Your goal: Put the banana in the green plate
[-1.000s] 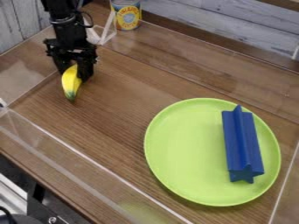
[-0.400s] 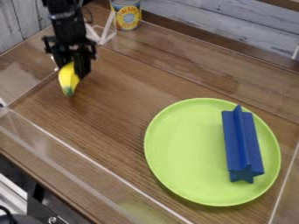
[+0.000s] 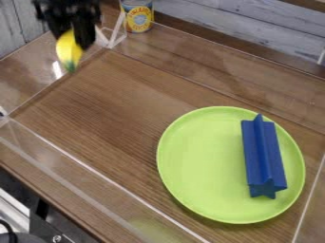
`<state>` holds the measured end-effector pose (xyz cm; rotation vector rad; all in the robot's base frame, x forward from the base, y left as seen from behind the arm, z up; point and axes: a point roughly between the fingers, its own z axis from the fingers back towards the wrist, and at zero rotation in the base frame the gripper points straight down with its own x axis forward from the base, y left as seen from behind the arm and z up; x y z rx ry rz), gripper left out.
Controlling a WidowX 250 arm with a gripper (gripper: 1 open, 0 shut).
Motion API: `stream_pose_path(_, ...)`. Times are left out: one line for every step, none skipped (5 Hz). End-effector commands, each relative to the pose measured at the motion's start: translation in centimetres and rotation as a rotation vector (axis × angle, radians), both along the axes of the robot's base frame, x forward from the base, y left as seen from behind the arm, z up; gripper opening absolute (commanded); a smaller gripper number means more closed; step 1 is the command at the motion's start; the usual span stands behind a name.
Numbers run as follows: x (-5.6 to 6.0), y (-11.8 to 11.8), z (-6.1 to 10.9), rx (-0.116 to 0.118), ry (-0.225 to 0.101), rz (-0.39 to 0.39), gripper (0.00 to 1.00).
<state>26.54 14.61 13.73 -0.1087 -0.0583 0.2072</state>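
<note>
The banana (image 3: 66, 53) is small and yellow, and it hangs above the wooden table at the far left, blurred by motion. My gripper (image 3: 70, 36) is the dark shape right above it, shut on the banana's upper part. The green plate (image 3: 203, 166) lies flat at the front right, well away from the gripper. A long blue block (image 3: 263, 155) rests on the plate's right half.
A yellow can (image 3: 139, 16) stands at the back edge just right of the gripper. Low clear plastic walls (image 3: 76, 166) border the table's front and left sides. Brown tabletop (image 3: 140, 95) stretches between the banana and the plate.
The gripper has risen with the banana, lifting it off the table and up toward the far left corner. The plate and blue block have not moved.
</note>
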Motion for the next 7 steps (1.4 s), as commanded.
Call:
stream_pose_path(-0.8,-3.9,2.3,-0.012,-0.051,-0.022,0.00)
stream_pose_path(-1.8,-8.2,2.5,-0.040,-0.050,-0.054,0.00)
stream_pose_path(-3.1,-11.7,2.9,-0.057,-0.046,-0.099,0.00)
stream_pose_path(-4.8,-14.2,3.0,-0.065,-0.039,-0.157,0.00)
stream_pose_path(-6.1,-16.4,2.9,-0.075,-0.033,-0.195,0.00)
stream_pose_path(-6.9,-19.0,2.3,-0.073,-0.036,-0.215,0.00)
stream_pose_path(-7.2,-21.3,1.2,-0.063,-0.044,-0.215,0.00)
